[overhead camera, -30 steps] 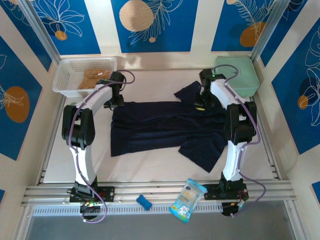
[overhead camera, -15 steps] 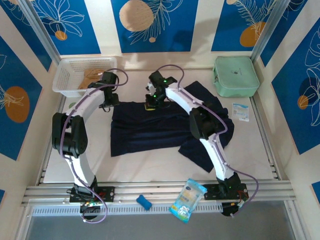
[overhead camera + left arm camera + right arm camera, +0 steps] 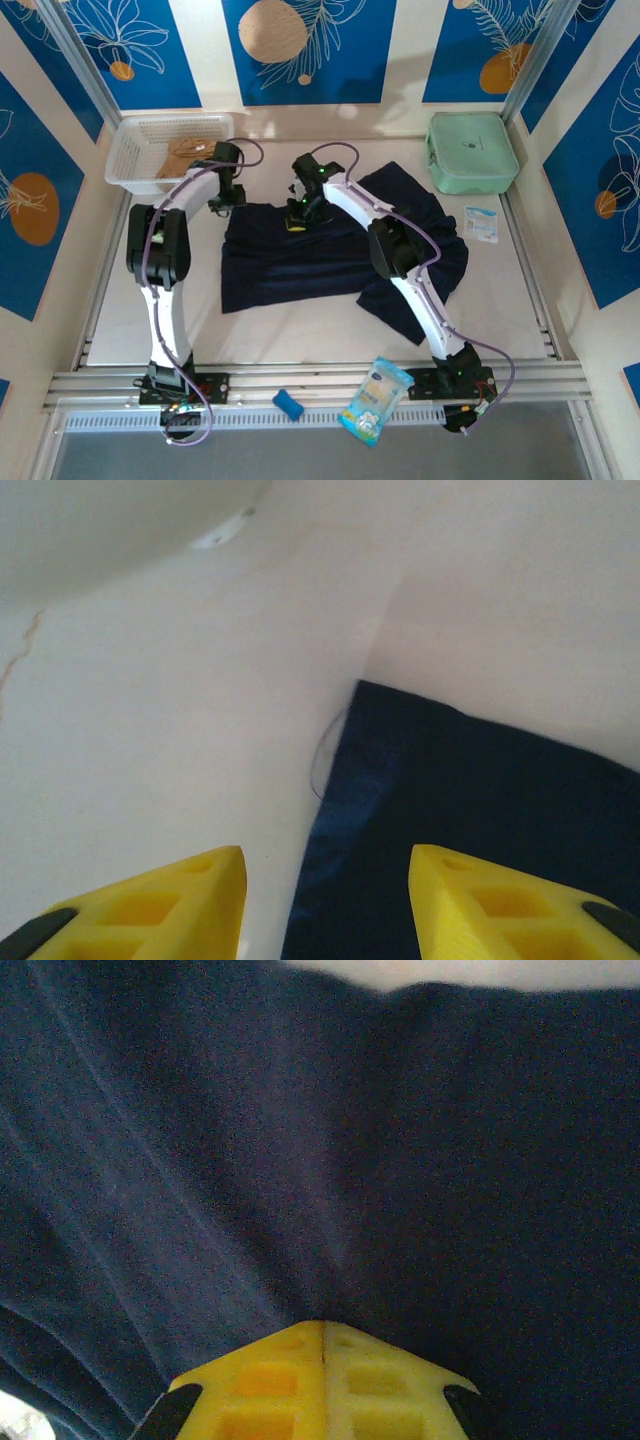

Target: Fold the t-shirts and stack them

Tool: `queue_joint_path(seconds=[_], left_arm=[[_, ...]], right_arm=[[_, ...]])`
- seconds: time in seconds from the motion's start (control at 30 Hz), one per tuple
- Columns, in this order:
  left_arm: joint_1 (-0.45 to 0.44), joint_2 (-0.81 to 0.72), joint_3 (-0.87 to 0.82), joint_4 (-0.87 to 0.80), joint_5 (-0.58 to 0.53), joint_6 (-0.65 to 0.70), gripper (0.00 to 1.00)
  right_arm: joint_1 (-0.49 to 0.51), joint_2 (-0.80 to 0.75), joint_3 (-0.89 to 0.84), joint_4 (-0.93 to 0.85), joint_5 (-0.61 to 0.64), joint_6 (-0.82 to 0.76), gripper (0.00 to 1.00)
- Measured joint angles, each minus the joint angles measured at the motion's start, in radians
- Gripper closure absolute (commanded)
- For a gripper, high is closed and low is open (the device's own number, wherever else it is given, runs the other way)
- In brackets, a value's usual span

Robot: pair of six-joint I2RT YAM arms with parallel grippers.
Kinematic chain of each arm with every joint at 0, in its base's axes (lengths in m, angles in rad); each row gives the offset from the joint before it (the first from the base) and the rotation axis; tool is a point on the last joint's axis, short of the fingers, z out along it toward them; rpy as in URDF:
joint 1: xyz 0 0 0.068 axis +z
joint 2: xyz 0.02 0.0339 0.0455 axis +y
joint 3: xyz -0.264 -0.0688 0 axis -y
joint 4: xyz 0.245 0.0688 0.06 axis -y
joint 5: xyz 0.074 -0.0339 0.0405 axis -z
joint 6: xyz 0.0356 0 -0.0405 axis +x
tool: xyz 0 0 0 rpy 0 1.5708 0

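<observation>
Navy t-shirt (image 3: pixel 320 255) lying spread on the counter (image 3: pixel 300 335), worked at its far edge
Right fingers (image 3: pixel 322 1335) closed, pinching the limp, light cloth; left fingers (image 3: pixel 224 196) apart over the far-left corner, the likely hold

Arms meet at the far side
Left fingers (image 3: pixel 190 900) parted; right arm (image 3: pixel 400 250) angles leftward, right fingers (image 3: pixel 270 1380) pressed together.
</observation>
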Motion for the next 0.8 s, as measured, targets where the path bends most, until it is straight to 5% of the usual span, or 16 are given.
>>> queue_joint_path(seconds=[0.33,0.8], left_arm=[[0.0,0.209,0.259,-0.02,0.104,0.098,0.57],[0.0,0.286,0.402,-0.138,0.135,0.191,0.57]], right_arm=[[0.0,-0.047,-0.084,0.018,0.003,0.0,1.0],[0.0,-0.047,-0.084,0.018,0.003,-0.008,1.0]])
